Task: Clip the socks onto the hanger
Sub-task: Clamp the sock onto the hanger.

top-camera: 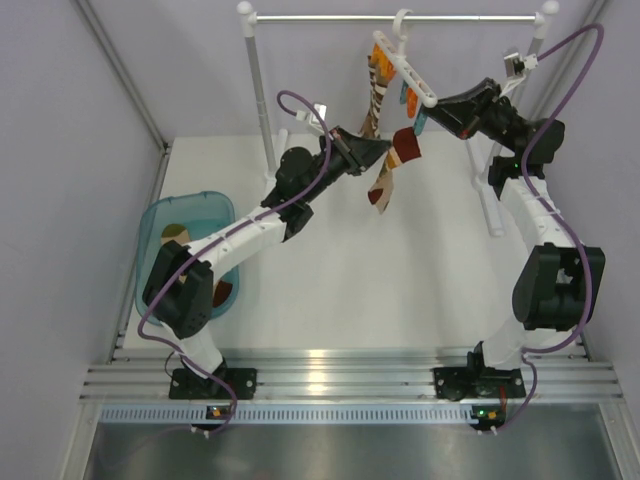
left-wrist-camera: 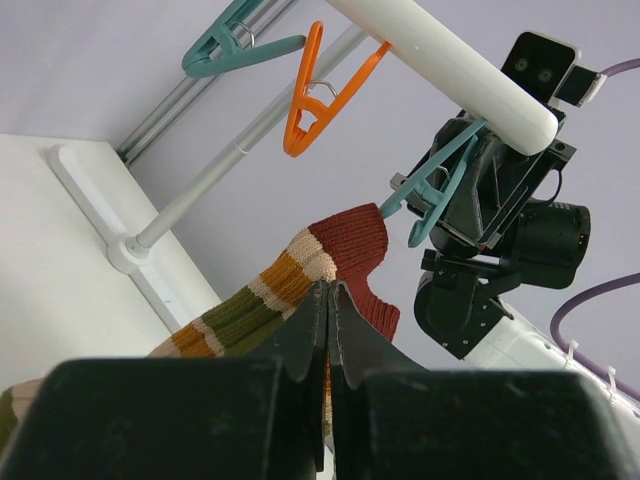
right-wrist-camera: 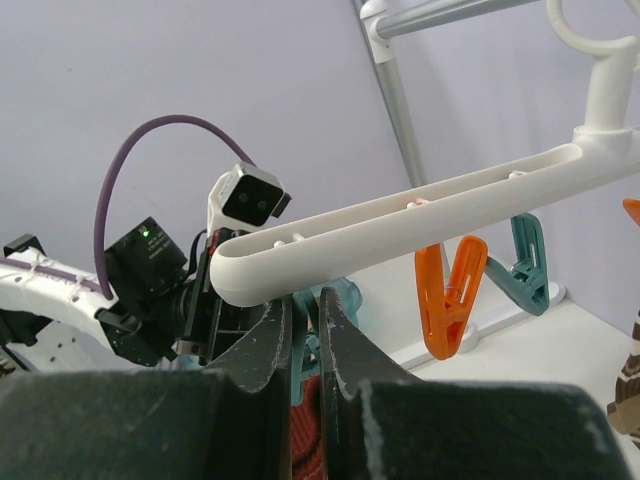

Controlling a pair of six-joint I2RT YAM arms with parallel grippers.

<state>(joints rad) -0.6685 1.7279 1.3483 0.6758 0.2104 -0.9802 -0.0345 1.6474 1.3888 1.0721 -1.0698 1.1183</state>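
Tan banded sock (left-wrist-camera: 300,265) pinched in closed left hand (left-wrist-camera: 328,300). Maroon end up, rest trailing down-left over worktop (top-camera: 400,280). Maroon end sits just below-left of teal end clip (left-wrist-camera: 430,190), not yet between its tips. Clip hangs off right end of hanger (left-wrist-camera: 440,60); bar's long axis runs far-left to near-right. Right hand (right-wrist-camera: 305,305) closed on clip's handles, apparently squeezing it open. Left hand carries sock; next move likely short lift up-right into clip mouth.

1. Left arm (top-camera: 240,235) on show: white link shells, chunky black joints.
2. Right arm (top-camera: 535,215) matches it, white and black again.
3. Purple cables (top-camera: 300,97) loop along both.
4. Black wedge-shaped jaws, and a white-cased wrist camera (right-wrist-camera: 250,197) above them.
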